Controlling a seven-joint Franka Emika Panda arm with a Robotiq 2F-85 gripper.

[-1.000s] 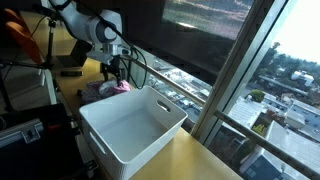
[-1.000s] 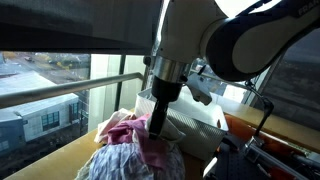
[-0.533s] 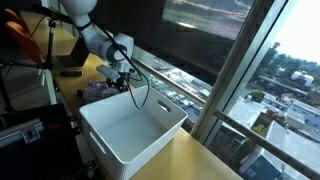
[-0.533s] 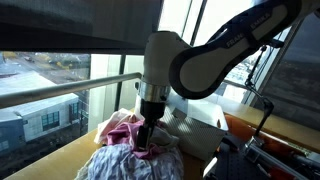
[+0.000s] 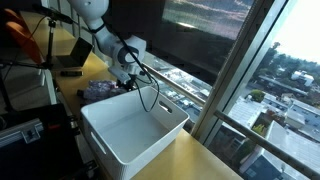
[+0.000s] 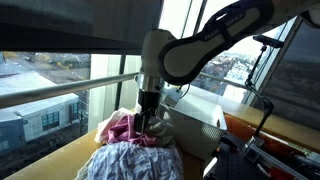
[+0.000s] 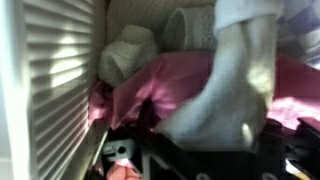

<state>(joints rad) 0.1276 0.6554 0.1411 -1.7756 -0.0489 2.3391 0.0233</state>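
A heap of clothes (image 6: 130, 150) lies on the wooden table next to a white plastic bin (image 5: 135, 125); the heap also shows in an exterior view (image 5: 100, 90). My gripper (image 6: 143, 126) is down in the top of the heap, by the bin's near wall, and shows in both exterior views (image 5: 128, 78). In the wrist view a white cloth (image 7: 225, 90) fills the space at the jaws and stretches up and away over a pink cloth (image 7: 150, 85). The fingers are partly hidden by the cloth, which is not gripped yet.
The table (image 5: 190, 160) stands along a big window with a metal rail (image 6: 60, 90). The bin (image 6: 195, 125) is beside the heap. A rolled grey-white cloth (image 7: 128, 55) lies against the bin's ribbed wall (image 7: 60, 80). Stands and cables are behind (image 5: 30, 60).
The arm has swung and the gripper has shifted across the heap towards the bin, dropping down into the clothes. The pink cloth is bunched up more around it.
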